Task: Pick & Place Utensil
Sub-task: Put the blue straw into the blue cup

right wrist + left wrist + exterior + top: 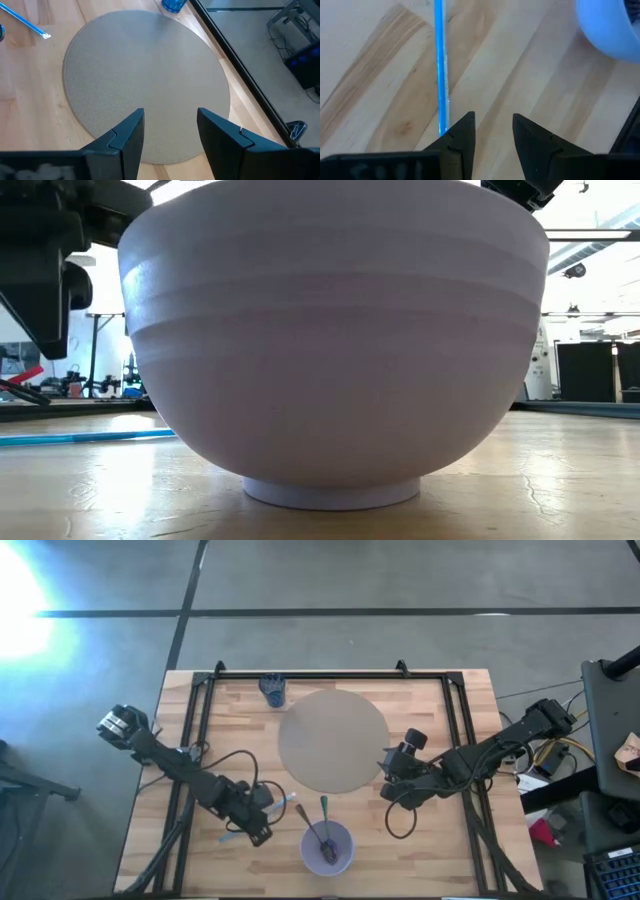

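A pale purple bowl (pixel 327 846) stands near the front edge of the wooden bench (pixel 450 850), and it serves here as the landmark. Inside the bowl lie a green-handled utensil (pixel 324 816), its handle leaning out over the rim toward the round mat (pixel 333 741), and a darker utensil whose kind cannot be told. The mat lies just behind the bowl, flat on the bench. A blue straw-like stick (pixel 439 65) lies on the bench just left of the bowl. The left hand (pixel 268 808) hangs low beside the bowl's left side, its fingers (pixel 461 137) apart with nothing between them, one fingertip some way above the middle of the blue stick. The right hand (pixel 167 132) sits to the right of and behind the bowl, at the mat's edge, spread open and empty. A small blue object (pixel 273 689) stands beyond the mat, well away from the bowl. No brand, label or writing can be read on anything.
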